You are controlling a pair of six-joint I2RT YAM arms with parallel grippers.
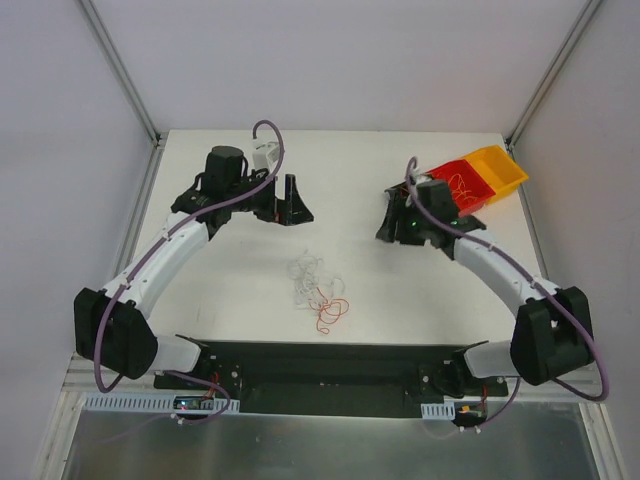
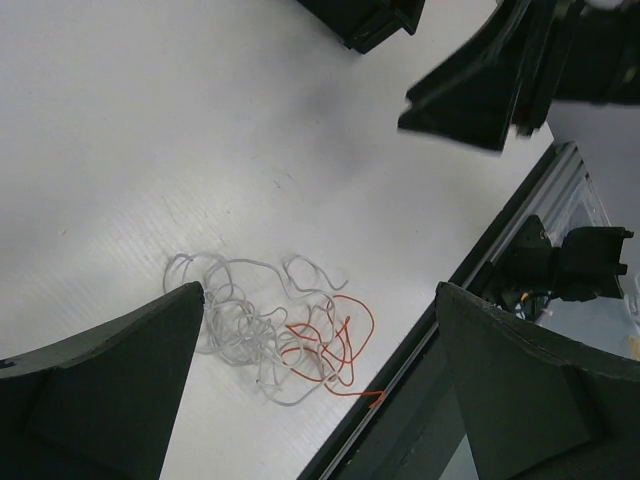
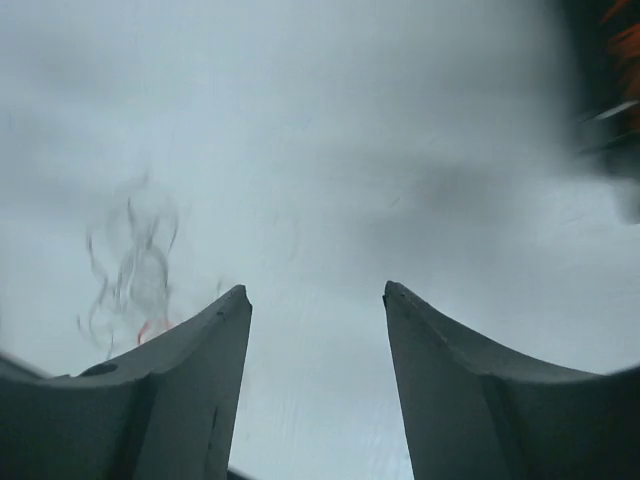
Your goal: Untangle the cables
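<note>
Left gripper (image 2: 320, 290) hangs with jaws spread wide, gripping nothing; right gripper (image 3: 315, 288) likewise gapes empty near the red bin (image 1: 470, 195); I see the cables (image 1: 318, 292) lying tangled on the table (image 1: 230, 270), between both arms, touched by neither.

Top view: set high up behind the black base plate (image 1: 320, 365), looking down from far off, taking in the whole white tabletop (image 1: 230, 280). Left wrist view: riding just behind the left end effector (image 2: 320, 288), tipped down toward the near edge, close over the cable tangle (image 2: 270, 335). Right wrist view: low behind the right end effector (image 3: 316, 286), facing across the tabletop, blurry. Shared by all three: the same cable tangle. Shared by top and left wrist: the base plate's edge.
</note>
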